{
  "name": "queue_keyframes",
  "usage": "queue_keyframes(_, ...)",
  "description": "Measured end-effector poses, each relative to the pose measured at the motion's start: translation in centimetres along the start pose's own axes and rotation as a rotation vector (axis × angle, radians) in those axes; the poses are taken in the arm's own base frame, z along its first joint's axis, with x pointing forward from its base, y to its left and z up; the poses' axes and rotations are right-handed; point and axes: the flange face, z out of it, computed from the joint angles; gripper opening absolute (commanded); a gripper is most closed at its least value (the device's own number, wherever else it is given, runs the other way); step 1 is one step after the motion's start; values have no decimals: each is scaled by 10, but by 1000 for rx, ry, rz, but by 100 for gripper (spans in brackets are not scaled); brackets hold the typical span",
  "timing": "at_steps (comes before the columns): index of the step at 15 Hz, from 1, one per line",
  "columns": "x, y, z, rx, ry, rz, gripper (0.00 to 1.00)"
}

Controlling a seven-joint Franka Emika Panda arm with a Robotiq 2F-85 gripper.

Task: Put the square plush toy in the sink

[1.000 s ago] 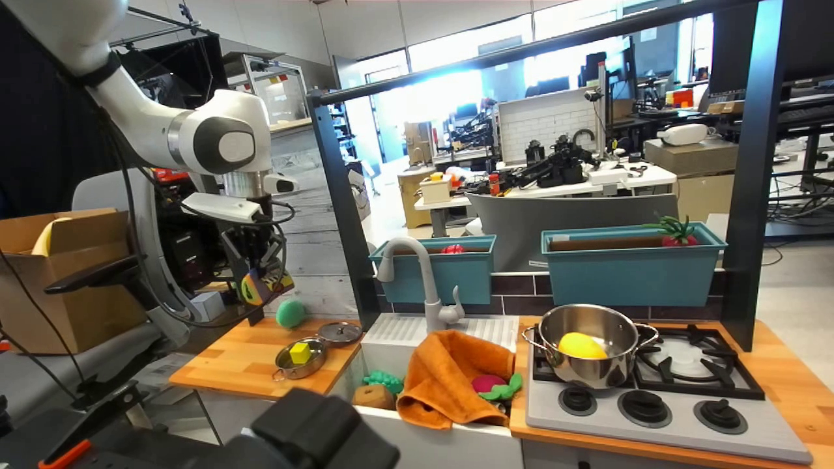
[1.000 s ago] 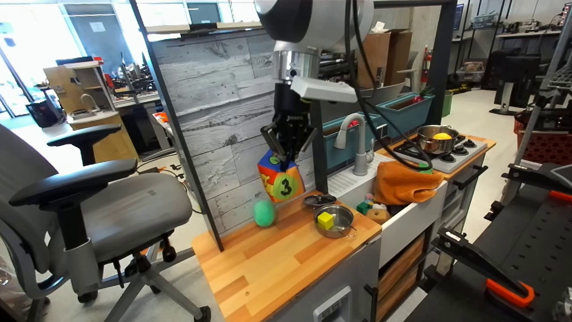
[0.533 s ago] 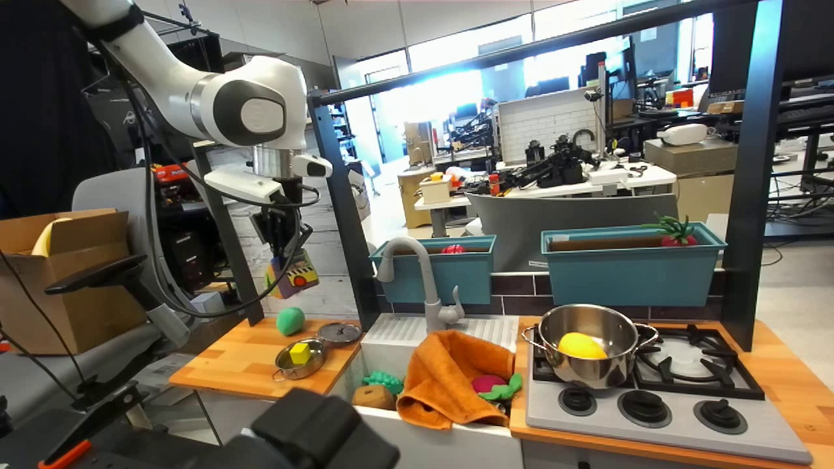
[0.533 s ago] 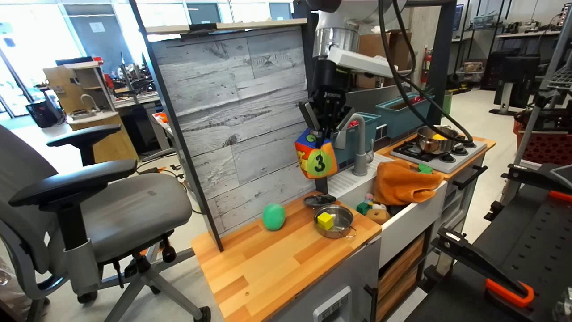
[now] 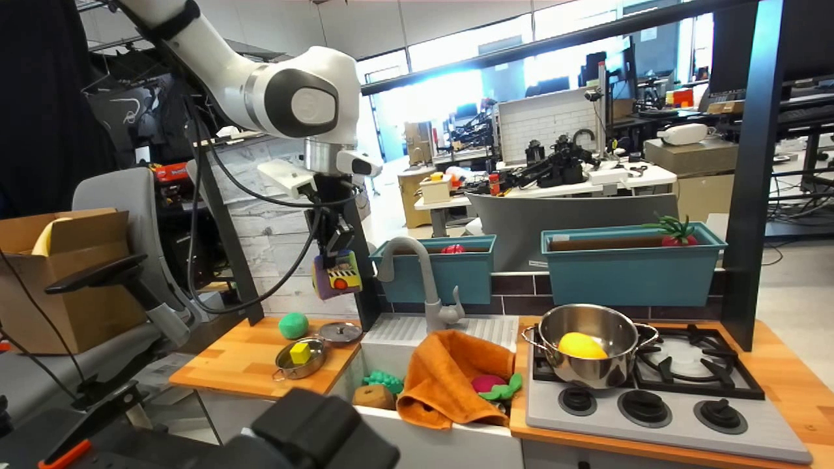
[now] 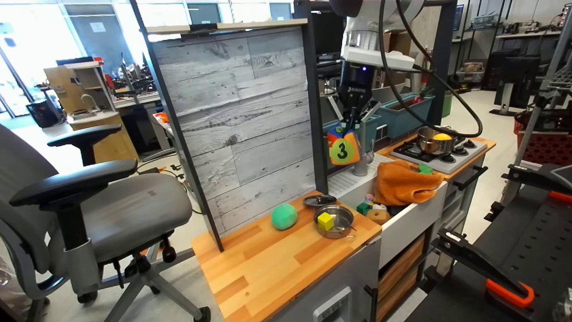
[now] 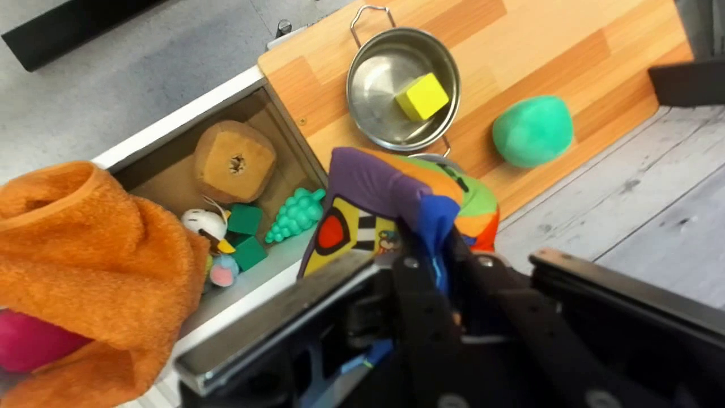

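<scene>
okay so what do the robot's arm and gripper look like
The arm is white and rounded, with a dark joint cover, a silver collar near its end and black cables. The gripper is black, with grey side links and small pale lettering.

The square plush toy (image 7: 391, 192) shows purple, yellow, blue, orange, green and a black 3; the towel (image 5: 449, 374) over the white sink's (image 6: 409, 228) front edge is orange

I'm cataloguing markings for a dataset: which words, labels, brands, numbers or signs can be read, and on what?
"3": on a green patch of the square plush toy.
"ROBOTIQ": on the gripper.
Too small to read: any print on the white sheet in the background.
Unclear: the green mark on the toy's blue face.
</scene>
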Motion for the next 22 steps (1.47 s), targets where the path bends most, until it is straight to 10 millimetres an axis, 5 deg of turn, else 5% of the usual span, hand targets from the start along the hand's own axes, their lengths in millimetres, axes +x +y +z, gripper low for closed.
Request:
queue_keyframes(9,85,115,-11,145,-15,459,3)
queue_keyframes(16,95,139,-4,185,-66,697,3)
queue_keyframes(22,94,170,-20,55,-45,761,3)
